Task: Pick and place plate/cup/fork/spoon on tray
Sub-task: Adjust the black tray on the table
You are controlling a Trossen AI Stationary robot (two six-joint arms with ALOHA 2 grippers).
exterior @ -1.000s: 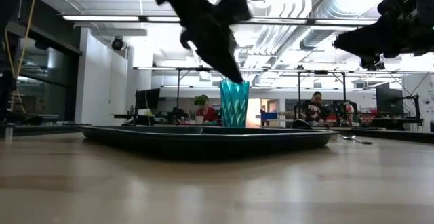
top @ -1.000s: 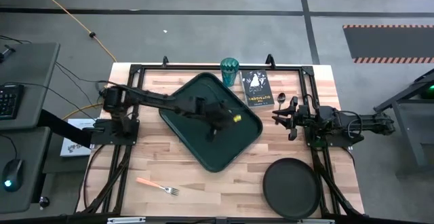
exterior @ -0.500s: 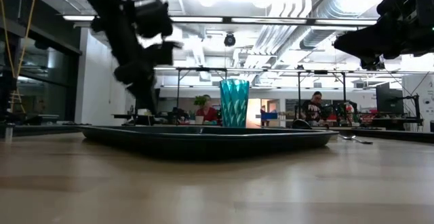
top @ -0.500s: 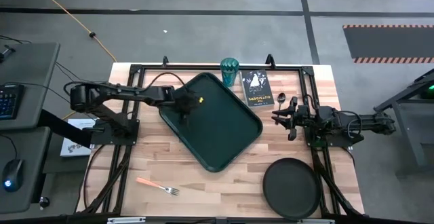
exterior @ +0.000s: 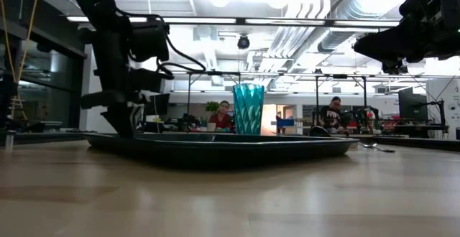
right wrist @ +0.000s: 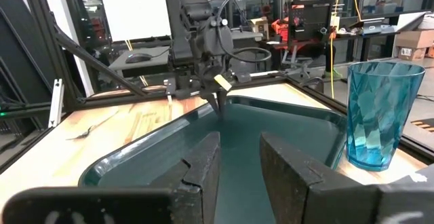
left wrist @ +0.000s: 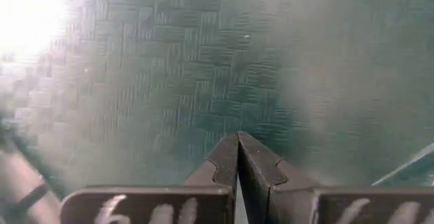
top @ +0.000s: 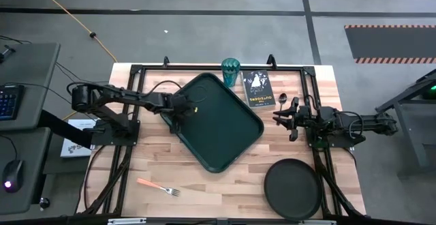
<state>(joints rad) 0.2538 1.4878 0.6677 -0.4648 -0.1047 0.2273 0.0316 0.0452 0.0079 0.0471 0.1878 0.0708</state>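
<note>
The large dark green rectangular tray (top: 212,121) lies turned at an angle in the middle of the wooden desk (top: 153,167), with nothing resting on it. The left gripper (top: 181,114) hangs over the tray's left corner, pointing down at the textured green floor, its two fingers (left wrist: 224,161) pressed together and holding nothing. The translucent teal-blue plastic tumbler (top: 230,71) stands upright on the desk just beyond the tray's far corner, beside a small black book with a white illustration (top: 258,88). The small dark spoon (top: 282,99) lies right of the book. The right gripper (top: 283,115) waits near the spoon, its fingers (right wrist: 201,166) parted narrowly and empty. The round matte black plate (top: 293,187) sits at the near right corner, and the orange-handled fork with silver tines (top: 158,186) lies near the front left.
</note>
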